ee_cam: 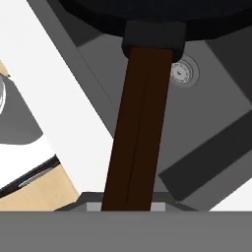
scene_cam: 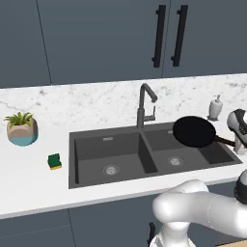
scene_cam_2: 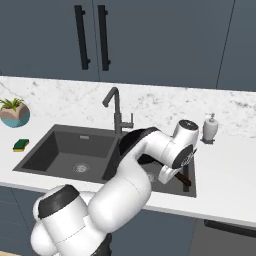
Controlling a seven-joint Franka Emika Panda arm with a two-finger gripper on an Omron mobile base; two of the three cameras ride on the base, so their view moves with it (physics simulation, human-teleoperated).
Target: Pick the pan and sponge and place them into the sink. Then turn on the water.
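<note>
A black pan (scene_cam: 194,131) hangs over the right basin of the dark sink (scene_cam: 72,159); a green-topped sponge (scene_cam: 54,161) lies on the counter (scene_cam: 29,178) to its left.

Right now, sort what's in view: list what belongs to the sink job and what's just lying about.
Job:
pan, held by its handle over the right basin
sponge, on the counter left of the sink
sink
faucet
gripper, shut on the pan

Lying about:
potted plant
soap dispenser

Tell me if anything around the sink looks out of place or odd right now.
Only the pan: it hangs in the air, tilted over the right basin of the sink, held by its handle in the gripper. The sponge sits flat on the counter, left of the sink.
</note>
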